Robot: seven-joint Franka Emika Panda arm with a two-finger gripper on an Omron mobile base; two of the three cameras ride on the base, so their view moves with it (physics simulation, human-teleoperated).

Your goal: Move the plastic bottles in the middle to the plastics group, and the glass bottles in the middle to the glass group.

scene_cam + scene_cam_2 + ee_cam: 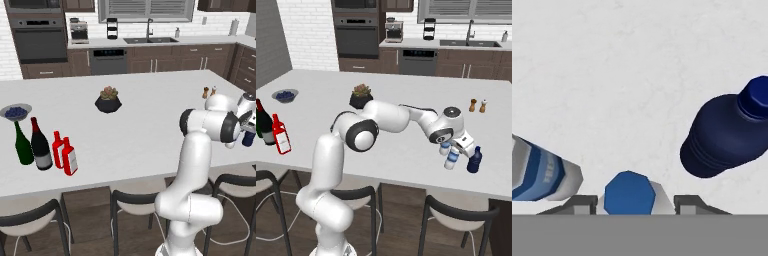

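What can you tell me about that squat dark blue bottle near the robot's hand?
The dark blue bottle is short and rounded, with a smooth, plastic-looking navy body, faint ridges near its base and a brighter blue screw cap. It stands upright and closed on the white counter, near the front edge at the right end. A small clear water bottle with a blue label stands just beside it, apart from it. The end effector hangs over that neighbour; nothing grips the blue bottle.
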